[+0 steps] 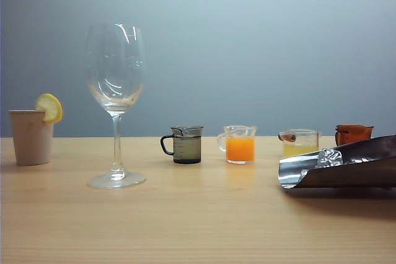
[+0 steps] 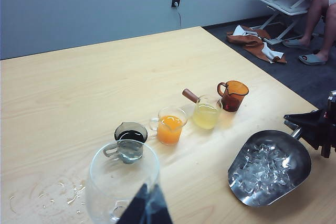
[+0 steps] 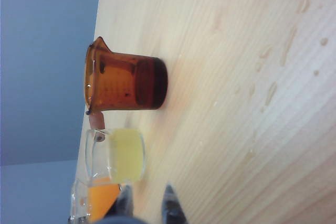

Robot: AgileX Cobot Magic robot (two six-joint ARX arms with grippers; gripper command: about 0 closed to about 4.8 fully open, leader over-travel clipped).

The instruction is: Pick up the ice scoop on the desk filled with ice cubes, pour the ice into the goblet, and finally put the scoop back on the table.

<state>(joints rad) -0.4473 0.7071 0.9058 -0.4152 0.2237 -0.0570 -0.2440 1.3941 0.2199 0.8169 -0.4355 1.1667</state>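
My right gripper (image 2: 319,128) pinches the short handle of the ice scoop (image 2: 270,167), at the right end of the counter (image 1: 198,227). The scoop hangs tilted just above the wood, open front toward the goblet (image 1: 115,100), with ice cubes (image 2: 260,169) heaped in its bowl. The goblet stands upright and empty, well apart on the left. Behind them sit four small jugs in a row: dark (image 1: 184,144), orange (image 1: 239,144), pale yellow (image 1: 300,142), amber (image 1: 352,133). A beige cup (image 1: 31,136) with a lemon slice (image 1: 49,107) stands far left. My left gripper (image 2: 144,208) hovers over the goblet's rim; its fingers are shut.
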